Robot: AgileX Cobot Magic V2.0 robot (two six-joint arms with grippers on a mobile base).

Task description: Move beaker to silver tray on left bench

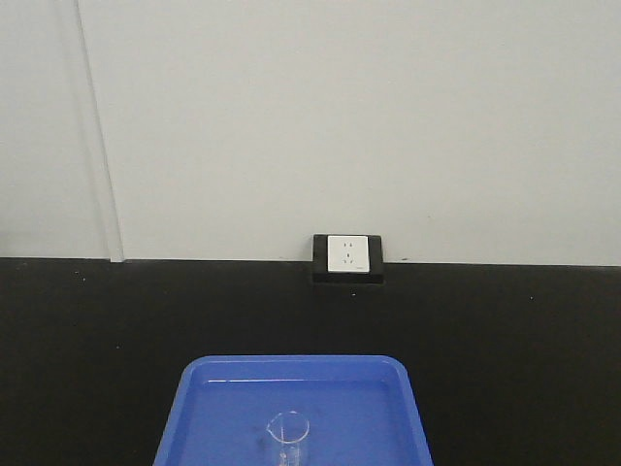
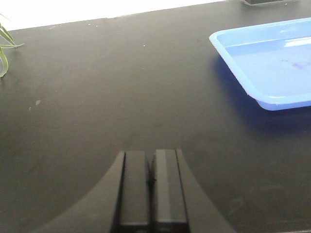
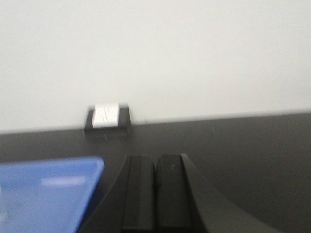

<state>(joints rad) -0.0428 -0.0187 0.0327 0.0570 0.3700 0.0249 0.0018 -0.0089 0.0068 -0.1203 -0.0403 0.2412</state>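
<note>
The small clear glass beaker stands upright in a blue plastic tray at the bottom of the front view; its base is cut off by the frame edge. The silver tray is out of view. My left gripper is shut and empty, low over the black worktop, left of the blue tray. My right gripper is shut and empty, just right of the blue tray. Neither gripper shows in the front view.
A white wall socket on a black base sits at the back edge of the black bench, against the white wall; it also shows in the right wrist view. Green plant leaves reach in at the far left of the left wrist view.
</note>
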